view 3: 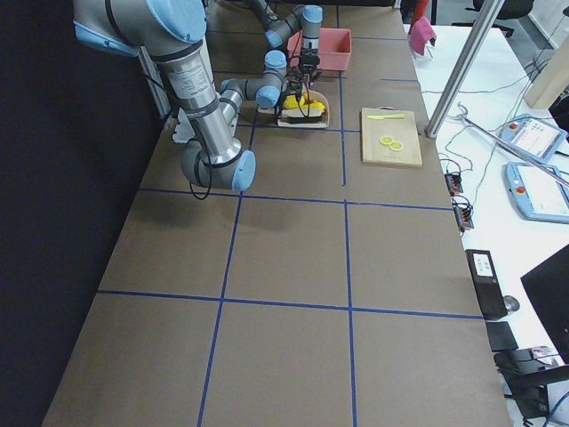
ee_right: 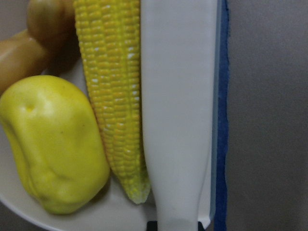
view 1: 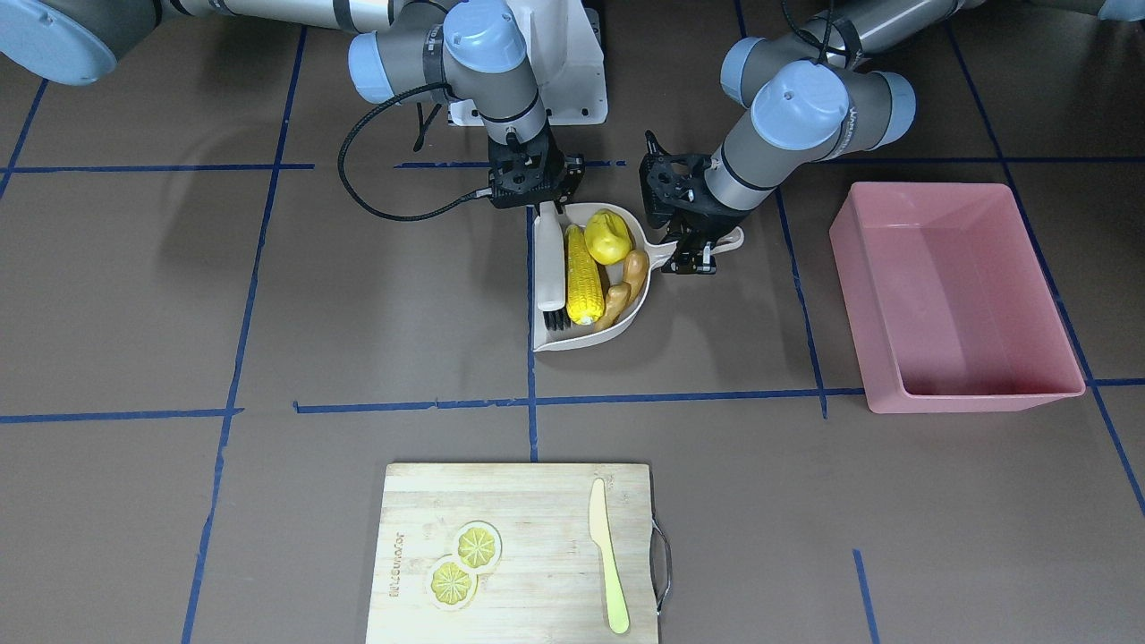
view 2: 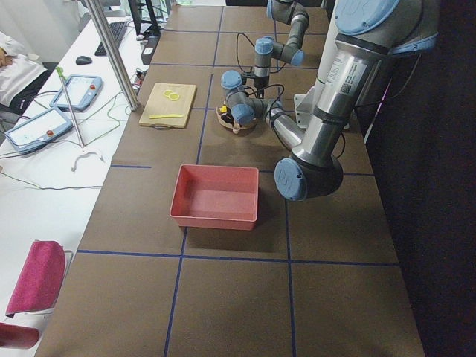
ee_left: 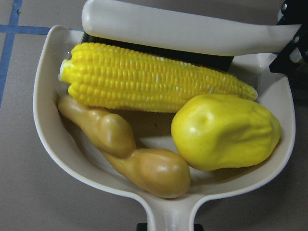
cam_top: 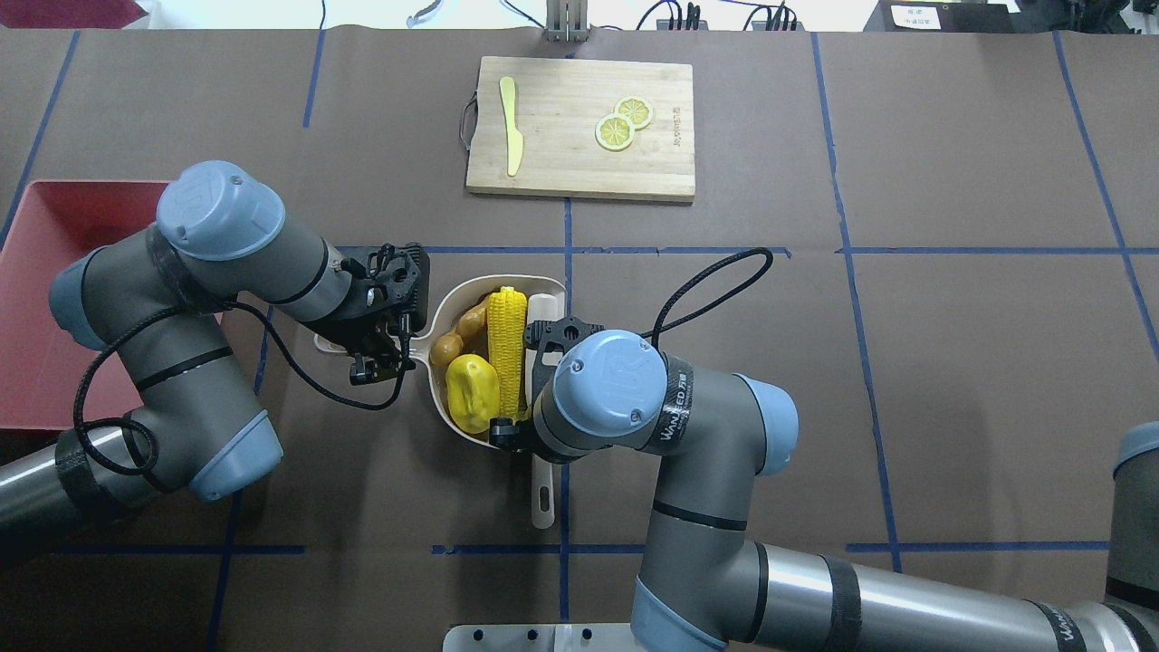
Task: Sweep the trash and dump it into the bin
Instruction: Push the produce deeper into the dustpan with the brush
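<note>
Pink bin [view 2: 214,218] stands on the table [view 1: 358,313], apart from the beige dustpan [view 1: 572,343], whose handle [view 1: 732,239] my left fingers [view 1: 691,258] pinch tight. Inside lie the brush [view 1: 551,268], clamped by my right fingers [ee_left: 293,49], corn cob [view 1: 581,273], yellow lump [view 1: 608,235] and ginger root [view 1: 633,273].

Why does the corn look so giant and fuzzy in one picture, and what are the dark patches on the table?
Right wrist view: the camera is very close, so the corn cob looks big and soft. Left wrist view: sharper, with small shiny spots on the yellow lump. Front-facing view: the dark patches are soft shadows cast on the table.
</note>
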### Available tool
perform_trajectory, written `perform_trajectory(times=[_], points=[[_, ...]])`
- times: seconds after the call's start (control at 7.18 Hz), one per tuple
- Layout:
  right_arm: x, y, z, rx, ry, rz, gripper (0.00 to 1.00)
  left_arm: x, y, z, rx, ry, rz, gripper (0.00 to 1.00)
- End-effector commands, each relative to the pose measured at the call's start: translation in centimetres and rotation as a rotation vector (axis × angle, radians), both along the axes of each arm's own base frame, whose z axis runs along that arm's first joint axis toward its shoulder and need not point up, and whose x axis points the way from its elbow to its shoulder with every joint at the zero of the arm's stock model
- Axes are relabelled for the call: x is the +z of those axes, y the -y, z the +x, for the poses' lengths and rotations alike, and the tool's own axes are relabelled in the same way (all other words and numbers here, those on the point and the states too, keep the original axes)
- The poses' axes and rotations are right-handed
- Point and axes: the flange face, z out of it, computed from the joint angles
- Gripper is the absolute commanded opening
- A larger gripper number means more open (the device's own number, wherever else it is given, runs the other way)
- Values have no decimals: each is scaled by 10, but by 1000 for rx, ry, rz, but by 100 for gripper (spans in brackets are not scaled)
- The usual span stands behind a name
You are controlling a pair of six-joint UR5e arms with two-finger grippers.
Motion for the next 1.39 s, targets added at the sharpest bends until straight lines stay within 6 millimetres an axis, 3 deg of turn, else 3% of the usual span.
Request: perform_trajectory(times=[0.0, 0.28, 0.42, 0.7, 0.97, 1.25], points=[[-4, 4, 7, 5, 10, -1, 0, 1, 0, 0, 0, 1, -1, 1], [-16, 1, 32, 8, -24, -17, 0, 1, 0, 0, 0, -3, 2, 1], [-17, 0, 35, 8, -36, -21, 0, 1, 0, 0, 0, -3, 2, 1], [-13, 1, 37, 11, -43, -23, 0, 1, -1, -1, -6, -5, -6, 1], [0, 7, 51, 23, -58, -28, 0, 5, -1, -4, -18, -24, -7, 0], [-1, 7, 60, 24, -93, -35, 0, 3, -2, -4, -41, -52, -33, 0]])
